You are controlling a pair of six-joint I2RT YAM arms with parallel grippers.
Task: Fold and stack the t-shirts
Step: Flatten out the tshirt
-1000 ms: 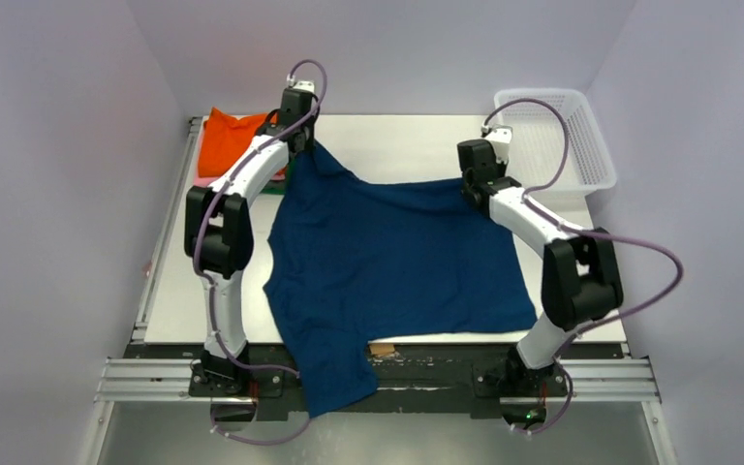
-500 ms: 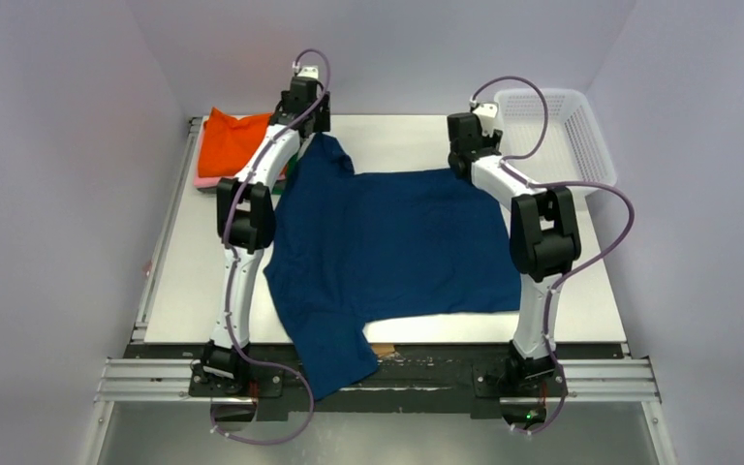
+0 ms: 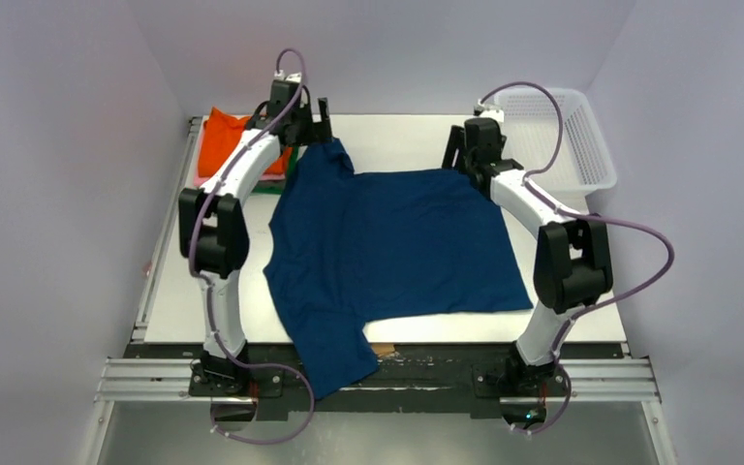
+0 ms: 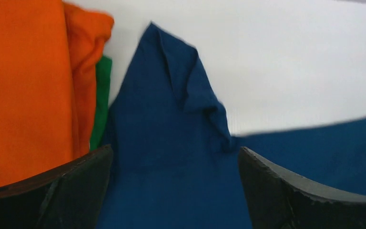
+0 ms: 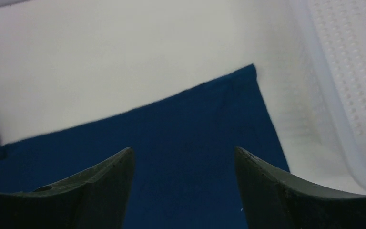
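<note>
Hovering wide open and empty, left gripper (image 4: pixel 175 150) and right gripper (image 5: pixel 183 150) over the navy t-shirt's (image 3: pixel 397 242) far edge, white table (image 3: pixel 397 136) beyond.

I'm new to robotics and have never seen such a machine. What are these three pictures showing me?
Two robot arms are bolted at the near edge of a table. One picture looks down from above. The other two come from a camera on each wrist, so the dark shapes at the bottom are gripper fingers. A navy t-shirt lies spread, one sleeve hanging over the near edge. A folded orange shirt and a green shirt sit at the far left, a basket at the far right. The left gripper and right gripper are open, holding nothing.
</note>
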